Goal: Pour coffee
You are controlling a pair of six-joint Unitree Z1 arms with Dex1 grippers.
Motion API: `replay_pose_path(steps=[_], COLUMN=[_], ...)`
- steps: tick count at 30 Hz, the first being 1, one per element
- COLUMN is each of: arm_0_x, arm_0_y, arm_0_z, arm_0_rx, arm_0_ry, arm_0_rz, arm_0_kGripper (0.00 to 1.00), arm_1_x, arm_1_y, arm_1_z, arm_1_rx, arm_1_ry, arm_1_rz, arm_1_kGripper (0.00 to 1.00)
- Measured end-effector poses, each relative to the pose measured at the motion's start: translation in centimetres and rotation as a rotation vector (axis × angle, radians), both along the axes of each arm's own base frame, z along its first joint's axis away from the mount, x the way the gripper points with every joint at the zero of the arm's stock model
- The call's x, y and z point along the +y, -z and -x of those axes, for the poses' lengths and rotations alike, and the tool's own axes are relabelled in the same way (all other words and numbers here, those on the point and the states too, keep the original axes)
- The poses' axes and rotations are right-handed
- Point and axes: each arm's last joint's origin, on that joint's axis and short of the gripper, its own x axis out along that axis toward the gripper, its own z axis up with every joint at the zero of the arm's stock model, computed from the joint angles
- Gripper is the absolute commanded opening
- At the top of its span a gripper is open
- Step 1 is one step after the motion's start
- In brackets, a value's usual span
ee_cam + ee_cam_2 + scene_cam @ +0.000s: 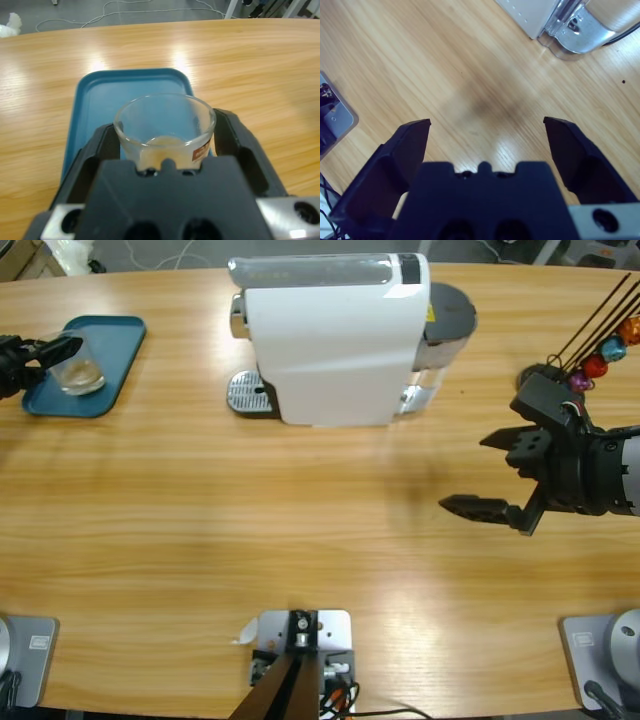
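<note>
Left tool (167, 145) clamps glass (165, 127) over blue tray (100, 100); only left wrist view shows coffee (162, 150) inside. Right tool (487, 135) wide open, empty, above desk (300, 540); overhead shows coffee machine (335, 340).

High view looks down; left wrist view closely shares its blue tray (110, 360).

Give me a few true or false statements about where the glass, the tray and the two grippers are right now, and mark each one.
1. The left gripper has its jaws around the glass. True.
2. The glass is empty. False: a shallow layer of coffee sits in it.
3. The glass is over the blue tray. True.
4. The right gripper holds a capsule. False: its jaws are wide open over bare table.
</note>
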Motion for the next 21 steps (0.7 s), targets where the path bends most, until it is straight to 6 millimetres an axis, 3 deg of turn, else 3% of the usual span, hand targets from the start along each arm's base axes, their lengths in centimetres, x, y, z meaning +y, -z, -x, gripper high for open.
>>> replay_pose_path(steps=[1, 5, 6, 13, 21], arm_0_x=[0.1, 0.1, 0.1, -0.2, -0.8], arm_0_y=[0.0, 0.0, 0.0, 0.2, 0.8], arm_0_z=[0.0, 0.0, 0.0, 0.3, 2.6], arm_0_rx=[0.0, 0.001, 0.001, 0.014, 0.081], arm_0_ry=[-0.005, -0.008, -0.008, -0.001, -0.008], arm_0_rz=[-0.001, -0.002, -0.002, -0.001, -0.004], arm_0_kGripper=[0.26, 0.917, 0.982, 0.991, 0.991], arm_1_x=[0.0, 0.0, 0.0, 0.0, 0.0], arm_1_y=[0.0, 0.0, 0.0, 0.0, 0.0], arm_1_z=[0.0, 0.0, 0.0, 0.0, 0.0], arm_1_rx=[0.0, 0.0, 0.0, 0.0, 0.0], arm_1_ry=[0.0, 0.0, 0.0, 0.0, 0.0], arm_1_rz=[0.0, 0.0, 0.0, 0.0, 0.0], arm_1_kGripper=[1.0, 1.0, 1.0, 1.0, 1.0])
